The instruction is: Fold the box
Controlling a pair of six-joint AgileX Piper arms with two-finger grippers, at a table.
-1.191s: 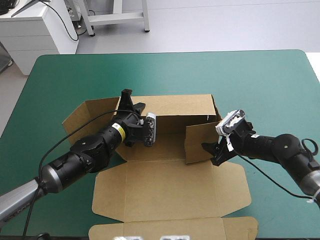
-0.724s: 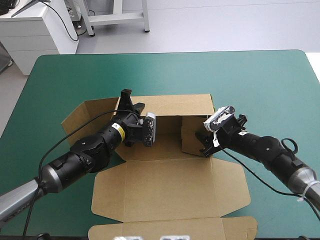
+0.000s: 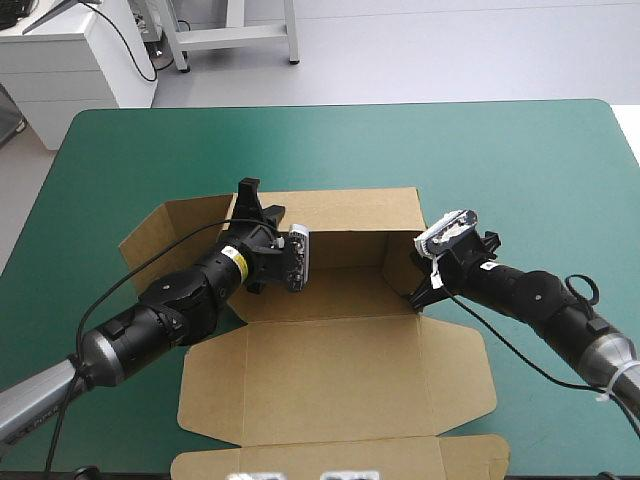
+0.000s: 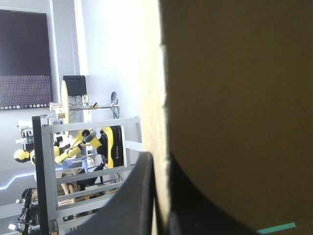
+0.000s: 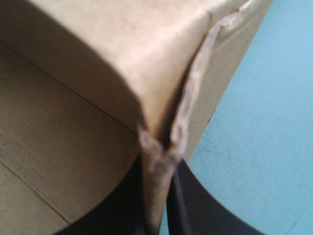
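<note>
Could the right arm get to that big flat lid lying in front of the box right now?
Probably, but not at once: the right gripper is shut on the raised right wall. The lid lies bare right beside it, with nothing on top.

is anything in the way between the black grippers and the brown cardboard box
Nothing visible stands between them. The left gripper is shut on upright board at the far-left corner of the brown cardboard box, and the right gripper is shut on the raised wall at its right end.

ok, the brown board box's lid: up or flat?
Flat: the brown box's lid lies spread on the teal-green cover; its far wall stands raised.
</note>
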